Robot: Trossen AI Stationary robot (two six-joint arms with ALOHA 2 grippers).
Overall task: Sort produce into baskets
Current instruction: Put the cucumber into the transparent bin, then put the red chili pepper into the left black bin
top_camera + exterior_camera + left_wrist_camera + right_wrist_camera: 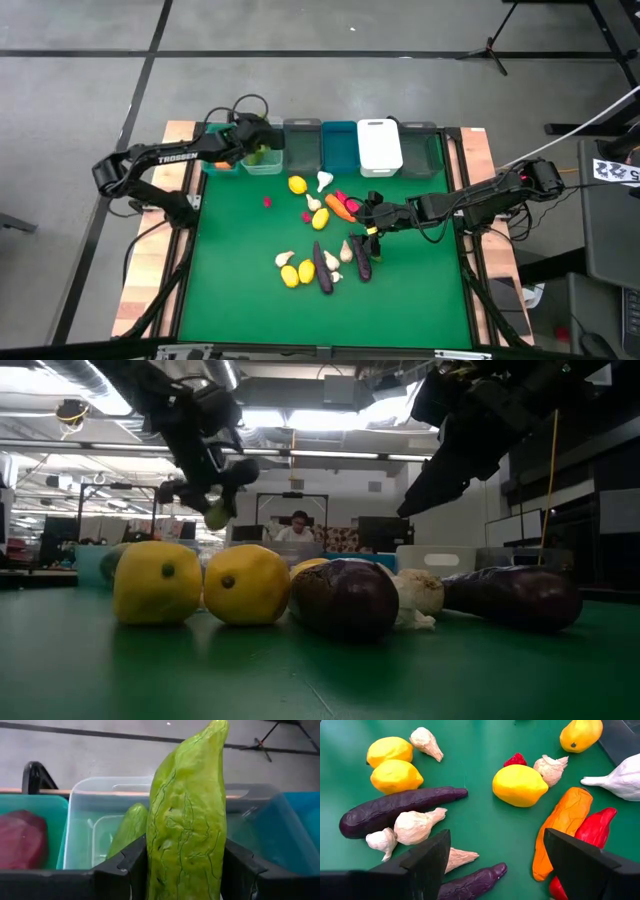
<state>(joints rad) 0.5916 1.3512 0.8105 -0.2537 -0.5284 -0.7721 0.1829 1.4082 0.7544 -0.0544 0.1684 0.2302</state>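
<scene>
Left gripper [185, 870] pinching green cucumber [187, 820] above clear bin [262, 160], upper left of high view; step: drop-off. Next: release. Right gripper [372, 228] spread over produce pile, centre.

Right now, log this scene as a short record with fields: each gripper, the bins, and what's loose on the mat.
left gripper: shut on a cucumber, above the clear bin
clear bin contents: another cucumber
teal bin: holds a dark red beet
right gripper: open, empty, over the produce pile
loose on mat: lemons, eggplants, garlic, carrot, red pepper
</scene>
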